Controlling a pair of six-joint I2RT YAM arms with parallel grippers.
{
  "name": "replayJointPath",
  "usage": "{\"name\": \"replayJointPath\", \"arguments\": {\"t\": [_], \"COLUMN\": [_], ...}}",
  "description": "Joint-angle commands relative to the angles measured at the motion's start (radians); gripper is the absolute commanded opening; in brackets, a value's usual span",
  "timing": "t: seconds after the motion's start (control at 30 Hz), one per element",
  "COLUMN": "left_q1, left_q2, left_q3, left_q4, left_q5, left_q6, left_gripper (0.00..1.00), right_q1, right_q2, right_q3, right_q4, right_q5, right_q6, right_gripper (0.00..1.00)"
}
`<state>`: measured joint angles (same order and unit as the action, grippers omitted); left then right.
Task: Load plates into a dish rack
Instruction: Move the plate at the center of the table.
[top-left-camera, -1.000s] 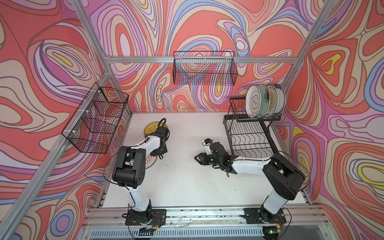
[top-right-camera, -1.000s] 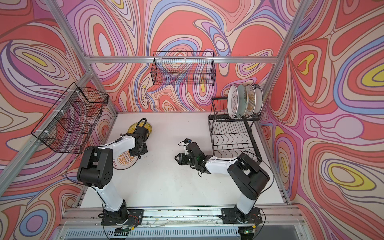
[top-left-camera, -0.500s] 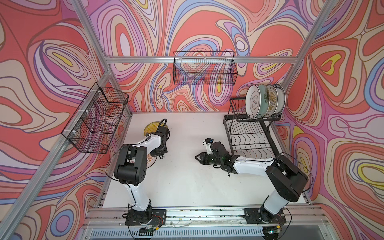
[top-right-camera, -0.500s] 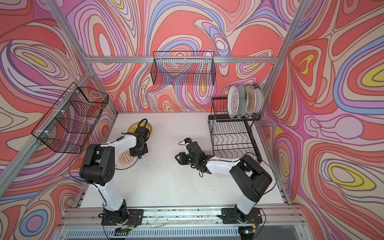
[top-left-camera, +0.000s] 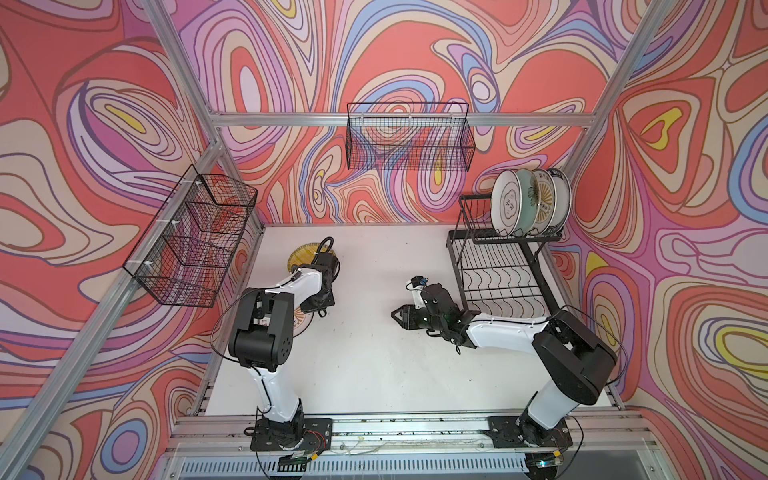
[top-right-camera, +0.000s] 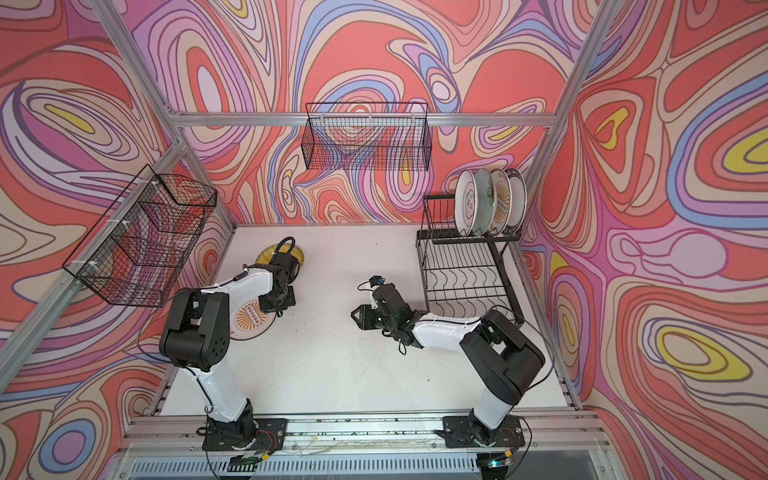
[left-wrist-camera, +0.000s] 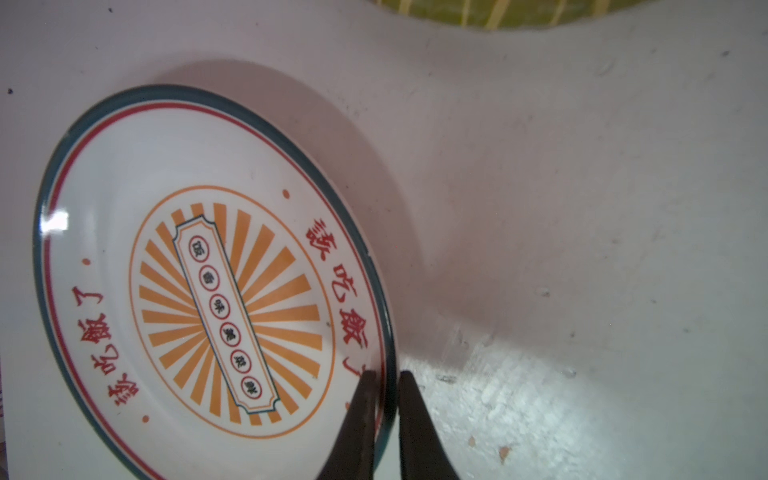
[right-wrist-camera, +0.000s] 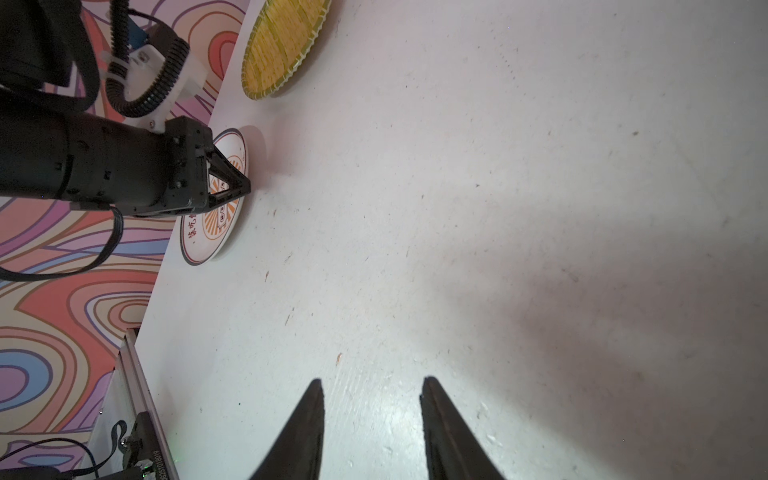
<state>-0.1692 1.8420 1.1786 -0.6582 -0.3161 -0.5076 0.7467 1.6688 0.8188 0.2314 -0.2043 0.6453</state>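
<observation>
An orange-sunburst plate (left-wrist-camera: 208, 291) lies on the white table near its left edge, seen in both top views (top-left-camera: 301, 325) (top-right-camera: 249, 320). My left gripper (left-wrist-camera: 386, 376) is shut on its dark rim, one finger inside the plate and one outside. A yellow striped plate (top-left-camera: 302, 259) (right-wrist-camera: 286, 45) lies farther back, partly under the left wrist. The black dish rack (top-left-camera: 498, 274) (top-right-camera: 461, 270) stands at the right, with several plates (top-left-camera: 528, 203) upright on its upper tier. My right gripper (right-wrist-camera: 372, 380) (top-left-camera: 397, 316) hovers low over mid-table, open, with nothing between its fingers.
Black mesh baskets hang on the back wall (top-left-camera: 409, 141) and the left wall (top-left-camera: 193, 237). An aluminium rail (top-left-camera: 395, 428) with both arm bases runs along the front. The rack's lower tier (top-left-camera: 503, 286) holds no plates.
The left gripper's jaws have closed onto the sunburst plate's rim, and the left arm has shifted slightly. The right arm has also shifted slightly.
</observation>
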Motion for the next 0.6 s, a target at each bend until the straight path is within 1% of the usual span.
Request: {"name": "replayJointPath", "arguments": {"t": [0.0, 0.1, 0.57], "left_q1": [0.005, 0.005, 0.004], "left_q2": [0.019, 0.016, -0.025], "left_q3": [0.01, 0.004, -0.031], "left_q4": [-0.043, -0.037, 0.005], "left_q5": [0.008, 0.019, 0.113], "left_q6": [0.001, 0.001, -0.011], "left_gripper": [0.1, 0.08, 0.06], "right_q1": [0.005, 0.005, 0.005], "right_q2": [-0.028, -0.029, -0.032], "right_q3": [-0.013, -0.012, -0.002], "right_q4": [0.003, 0.0, -0.018], "right_q5": [0.013, 0.016, 0.026], "right_q6": [-0.01, -0.012, -0.022], "right_gripper": [0.39, 0.4, 0.39]}}
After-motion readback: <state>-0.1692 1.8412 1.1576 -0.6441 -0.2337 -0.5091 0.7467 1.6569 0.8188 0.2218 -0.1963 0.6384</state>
